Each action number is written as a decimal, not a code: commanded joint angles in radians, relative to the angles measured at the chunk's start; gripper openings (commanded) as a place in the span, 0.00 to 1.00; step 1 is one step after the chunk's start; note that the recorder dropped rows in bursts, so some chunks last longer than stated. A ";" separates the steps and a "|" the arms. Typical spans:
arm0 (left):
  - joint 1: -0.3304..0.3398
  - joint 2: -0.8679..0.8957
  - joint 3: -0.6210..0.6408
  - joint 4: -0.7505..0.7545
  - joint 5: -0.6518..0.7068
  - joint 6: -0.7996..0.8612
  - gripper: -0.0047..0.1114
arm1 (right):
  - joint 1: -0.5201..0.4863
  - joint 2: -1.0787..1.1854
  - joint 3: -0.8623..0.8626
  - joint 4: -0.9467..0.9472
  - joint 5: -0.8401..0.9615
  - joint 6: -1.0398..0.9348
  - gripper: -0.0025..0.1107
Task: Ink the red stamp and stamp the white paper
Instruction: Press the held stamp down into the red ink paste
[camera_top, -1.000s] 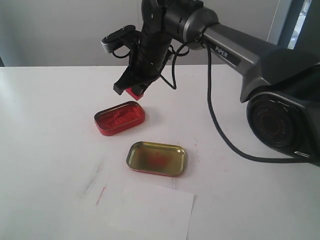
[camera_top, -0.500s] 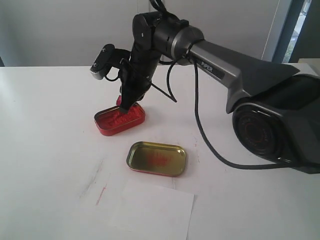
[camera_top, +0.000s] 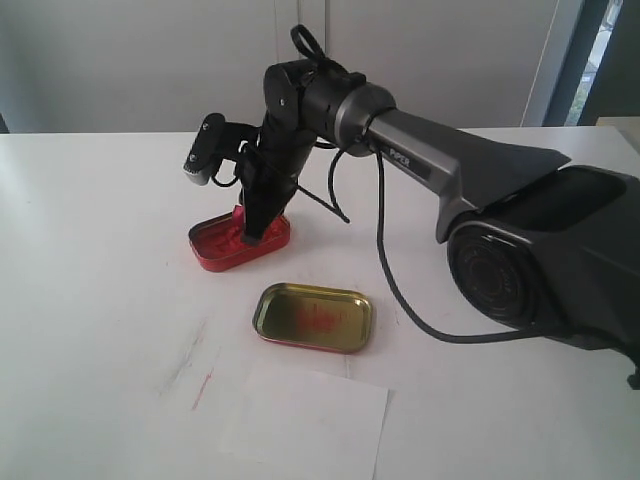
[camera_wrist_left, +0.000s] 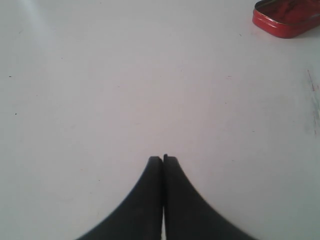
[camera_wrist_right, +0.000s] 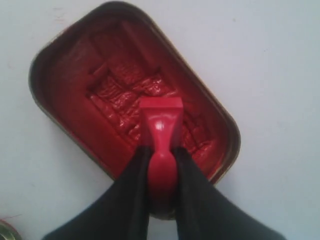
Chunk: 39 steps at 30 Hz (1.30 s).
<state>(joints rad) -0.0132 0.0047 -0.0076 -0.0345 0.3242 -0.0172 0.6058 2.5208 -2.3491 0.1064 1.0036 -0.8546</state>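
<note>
The red stamp (camera_wrist_right: 161, 125) is down in the red tin (camera_wrist_right: 52, 97), its glossy rectangular block pressed into the lumpy, creased ink paste (camera_wrist_right: 120, 92), and the right pincer (camera_wrist_right: 161, 150) is clenched on its narrow rounded handle, one black finger on each side. White lettering on the grey link of the right arm (camera_top: 400, 157) reads "PIPER", and that's the only writing on show. In the exterior view that arm reaches across from the right, bends at the wrist and points steeply down into the tin (camera_top: 215, 258), with a small wrist camera (camera_top: 205, 150) jutting out to the left and a black cable (camera_top: 385, 270) looping down behind. The tin is a shallow rounded rectangle with red walls. Just in front of it lies the tin lid (camera_top: 345, 330), apart from it, open side up, gold-lined and shiny with a red smudge in the middle. Nearer the camera, the white paper (camera_top: 310, 420) lies flat on the white surface (camera_top: 100, 200), thin and plain, with faint red smears (camera_top: 205, 385) beside it. The left pincer (camera_wrist_left: 163, 159) is clenched on nothing, its dark fingers pressed together over bare surface, the tin (camera_wrist_left: 287, 20) well away.
</note>
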 joint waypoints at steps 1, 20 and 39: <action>0.002 -0.005 0.008 -0.002 0.009 -0.004 0.04 | 0.000 0.004 -0.003 0.007 -0.002 -0.010 0.02; 0.002 -0.005 0.008 -0.002 0.009 -0.004 0.04 | 0.000 0.006 -0.003 0.007 0.148 0.006 0.02; 0.002 -0.005 0.008 -0.002 0.009 -0.004 0.04 | -0.002 0.006 -0.003 -0.068 0.091 0.052 0.02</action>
<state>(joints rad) -0.0132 0.0047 -0.0076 -0.0345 0.3242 -0.0172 0.6058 2.5273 -2.3491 0.0559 1.1132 -0.8230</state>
